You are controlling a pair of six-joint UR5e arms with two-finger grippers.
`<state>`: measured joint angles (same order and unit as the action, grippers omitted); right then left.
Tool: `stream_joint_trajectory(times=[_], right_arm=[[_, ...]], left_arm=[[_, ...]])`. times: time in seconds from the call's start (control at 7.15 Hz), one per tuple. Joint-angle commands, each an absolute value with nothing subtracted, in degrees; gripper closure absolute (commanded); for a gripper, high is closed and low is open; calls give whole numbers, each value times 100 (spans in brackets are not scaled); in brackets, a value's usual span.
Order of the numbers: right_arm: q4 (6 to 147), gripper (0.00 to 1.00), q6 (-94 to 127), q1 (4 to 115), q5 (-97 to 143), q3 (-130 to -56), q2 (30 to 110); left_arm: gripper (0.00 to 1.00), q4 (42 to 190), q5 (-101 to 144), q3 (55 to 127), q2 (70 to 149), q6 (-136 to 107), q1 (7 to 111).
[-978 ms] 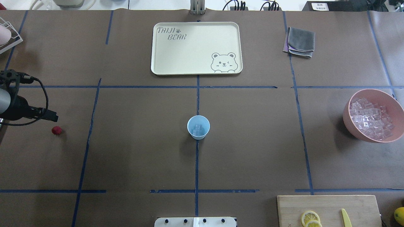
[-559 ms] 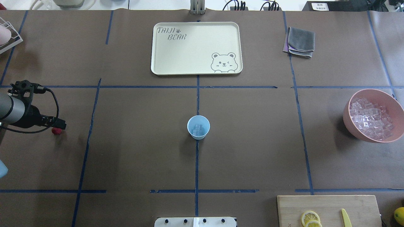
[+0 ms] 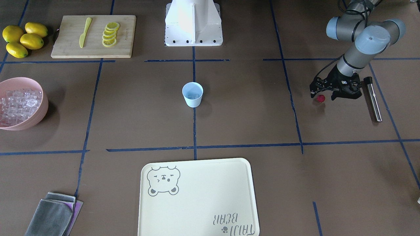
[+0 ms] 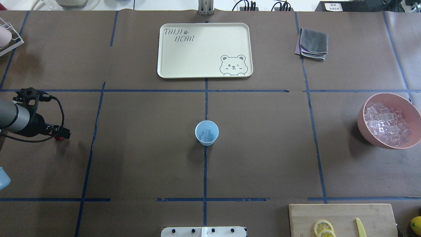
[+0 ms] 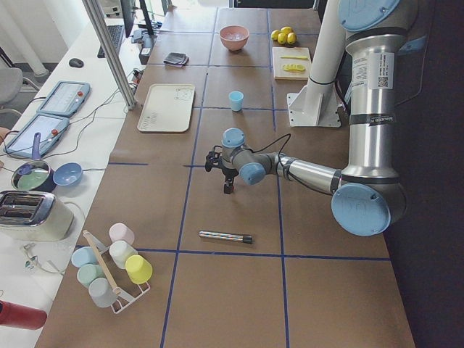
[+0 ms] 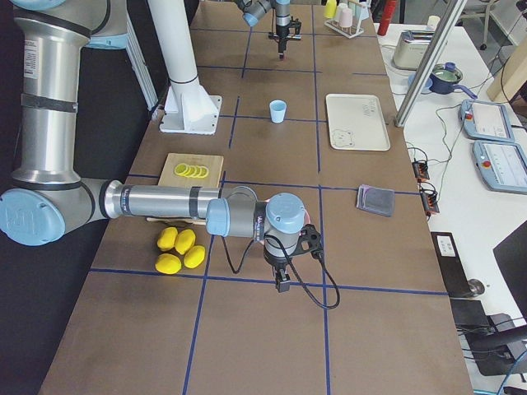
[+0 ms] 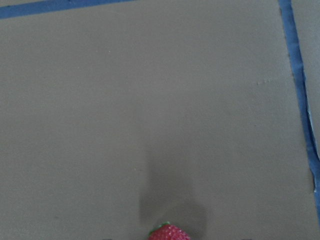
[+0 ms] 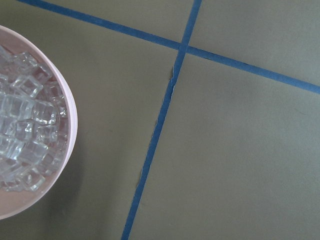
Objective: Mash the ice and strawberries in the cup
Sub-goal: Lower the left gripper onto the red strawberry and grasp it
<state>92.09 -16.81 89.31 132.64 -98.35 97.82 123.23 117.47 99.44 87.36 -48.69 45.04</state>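
Observation:
The strawberry (image 3: 320, 98), a small red piece, lies on the table at the robot's far left. My left gripper (image 3: 322, 97) is low over it and open, with one finger on each side of it. In the overhead view the gripper (image 4: 62, 133) hides most of the strawberry (image 4: 58, 138), and the left wrist view shows only its top (image 7: 169, 233). The pale-blue cup (image 4: 206, 132) stands upright mid-table with a few cubes of ice (image 4: 206, 134) inside. More ice (image 4: 388, 123) fills the pink bowl (image 4: 364, 133). My right gripper (image 6: 282, 285) hangs beside that bowl; I cannot tell its state.
A metal rod with a black end (image 3: 372, 100) lies just outside my left gripper. A cream tray (image 4: 204, 49) and a folded grey cloth (image 4: 312, 43) sit at the far side. A cutting board (image 4: 342, 214) holds lemon slices and a yellow knife.
My left gripper has moved right and down onto the strawberry, which is now mostly hidden from overhead. The cup and the bowl have not moved.

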Motion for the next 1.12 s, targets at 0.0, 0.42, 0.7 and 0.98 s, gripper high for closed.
stream_joint_trajectory(times=[0.0,0.42,0.7,0.98], right_arm=[[9202,1,-1687,8930,13271,-9835,9782],[9202,1,-1687,8938,13263,-9835,9782],[9202,1,-1687,8938,13263,-9835,9782],[9211,1,-1679,8930,13263,-9835,9782]], left_arm=[[15,12322,11742,9914,8736,-4878,4500],[93,12322,11751,9914,8719,-4896,4500],[100,12296,11760,10097,8736,-4869,4535],[100,11851,11786,10789,8754,-4878,4570]])
